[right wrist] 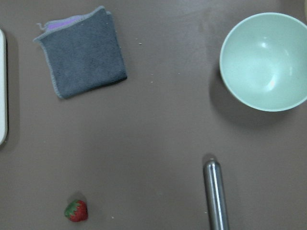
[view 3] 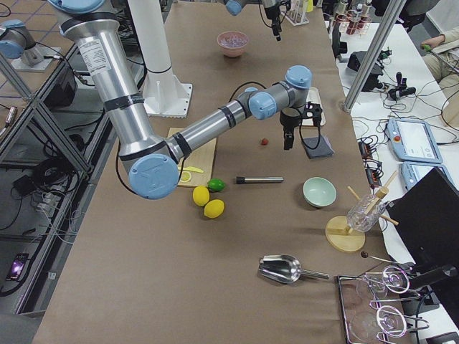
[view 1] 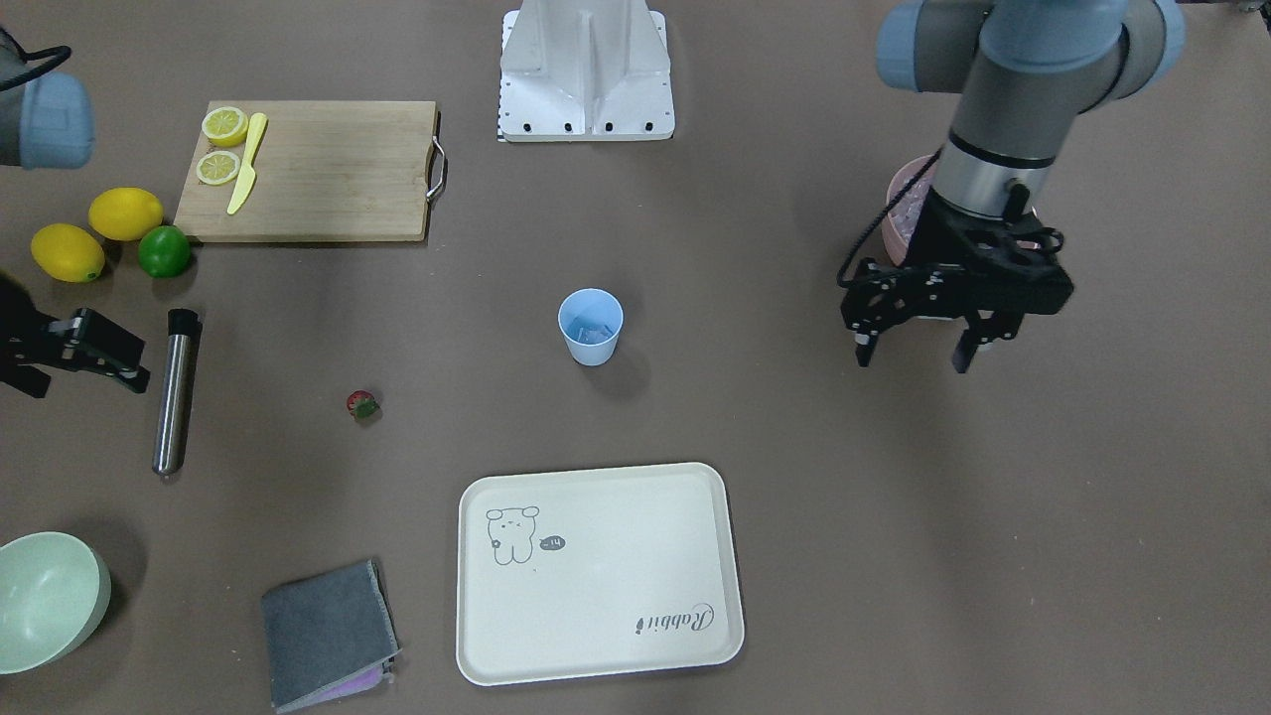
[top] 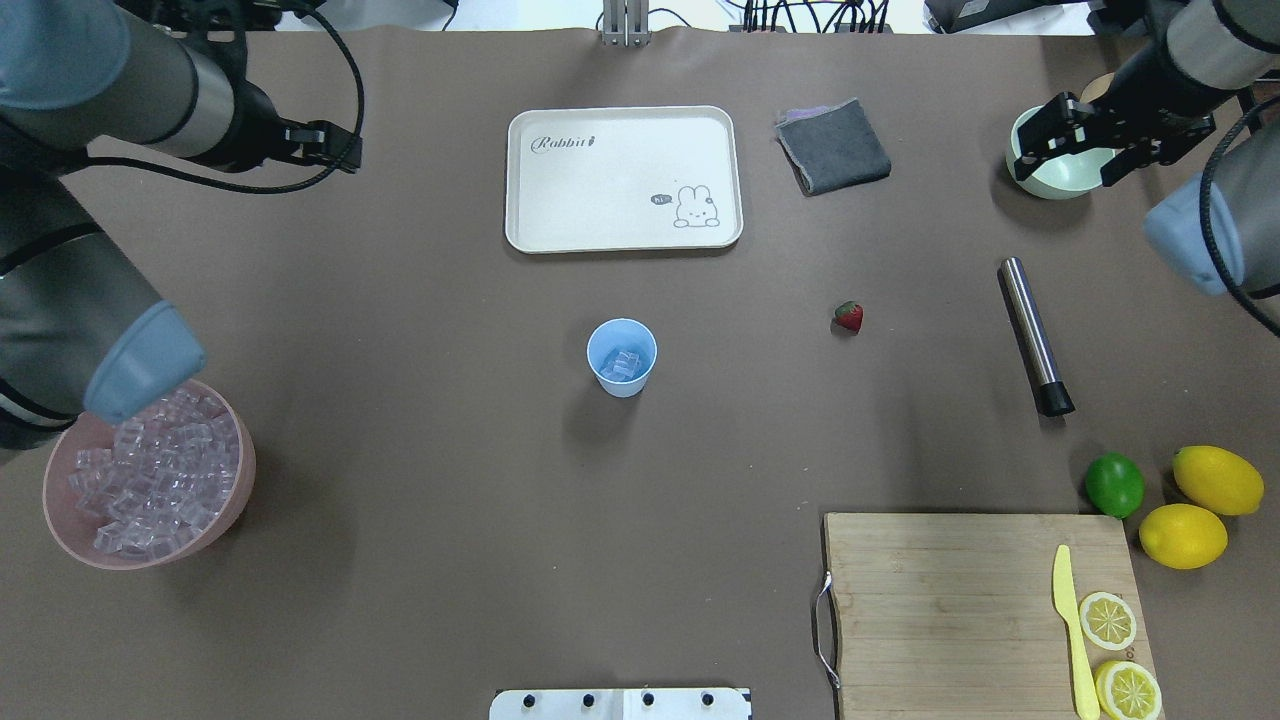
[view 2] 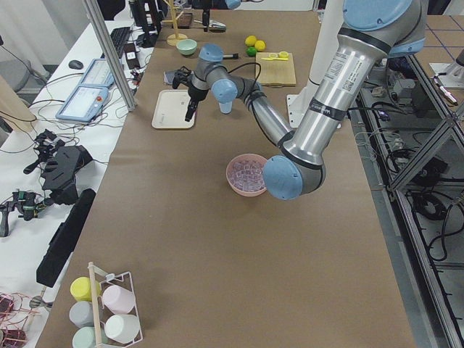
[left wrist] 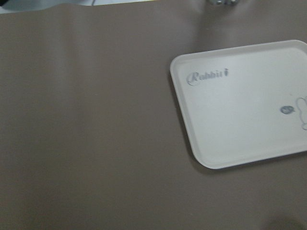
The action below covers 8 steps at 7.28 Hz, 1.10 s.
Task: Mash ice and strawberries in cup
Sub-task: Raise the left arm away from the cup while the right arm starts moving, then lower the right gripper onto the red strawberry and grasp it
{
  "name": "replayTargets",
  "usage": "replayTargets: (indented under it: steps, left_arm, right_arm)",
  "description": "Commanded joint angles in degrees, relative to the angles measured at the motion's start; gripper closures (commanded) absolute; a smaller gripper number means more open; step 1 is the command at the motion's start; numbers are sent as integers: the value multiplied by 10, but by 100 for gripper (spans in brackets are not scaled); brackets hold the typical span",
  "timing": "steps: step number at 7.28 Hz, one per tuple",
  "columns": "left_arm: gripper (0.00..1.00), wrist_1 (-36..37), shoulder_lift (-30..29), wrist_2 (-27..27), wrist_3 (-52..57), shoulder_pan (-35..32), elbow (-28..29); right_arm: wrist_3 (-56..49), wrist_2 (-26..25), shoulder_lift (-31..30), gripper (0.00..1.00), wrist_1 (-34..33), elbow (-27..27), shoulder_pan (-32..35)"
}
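Observation:
The light blue cup [top: 621,357] stands upright mid-table and holds a few clear ice cubes [top: 626,366]; it also shows in the front view [view 1: 590,328]. Many more ice cubes [top: 150,470] fill a pink bowl [top: 236,497] at the near left. The small red strawberry [top: 848,317] lies on the table to the right of the cup, and shows in the right wrist view [right wrist: 76,211]. My left gripper [view 1: 914,356] is open and empty, above the table left of the tray. My right gripper [top: 1070,152] is open and empty, above the table between the grey cloth and the pale green bowl.
A metal cylinder [top: 1035,335] lies right of the strawberry. A cream tray [top: 520,180], grey cloth [top: 835,145] and pale green bowl [top: 1045,185] sit along the far side. A cutting board [top: 940,600] with lemon halves and yellow knife, two lemons and a lime [top: 1114,485] are near right.

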Motion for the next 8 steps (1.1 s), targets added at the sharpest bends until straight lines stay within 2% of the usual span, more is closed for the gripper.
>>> replayTargets:
  steps: [1, 2, 3, 4, 5, 6, 7, 8]
  left_arm:
    - [2, -76, 67, 3, 2, -61, 12]
    - [2, -70, 101, -73, 3, -101, 14]
    - [2, -55, 125, -191, 91, -153, 40]
    - [2, 5, 135, -224, 211, -192, 50]
    - [2, 41, 140, -224, 279, -213, 51]
    - [2, 51, 141, -225, 287, -222, 54]
    - [2, 51, 145, -225, 287, -222, 54]
    - [2, 51, 145, -226, 287, -222, 52]
  right_arm:
    - [32, -43, 38, 0, 0, -2, -60]
    - [55, -61, 48, 0, 0, -2, -88]
    - [64, -74, 58, 0, 0, -2, -111]
    - [64, -85, 59, 0, 0, -4, -128]
    - [65, -102, 55, 0, 11, -9, -149]
    - [79, -126, 40, 0, 84, -39, -169]
    - [119, -132, 32, 0, 180, -99, -187]
    - [122, -132, 31, 0, 238, -141, -191]
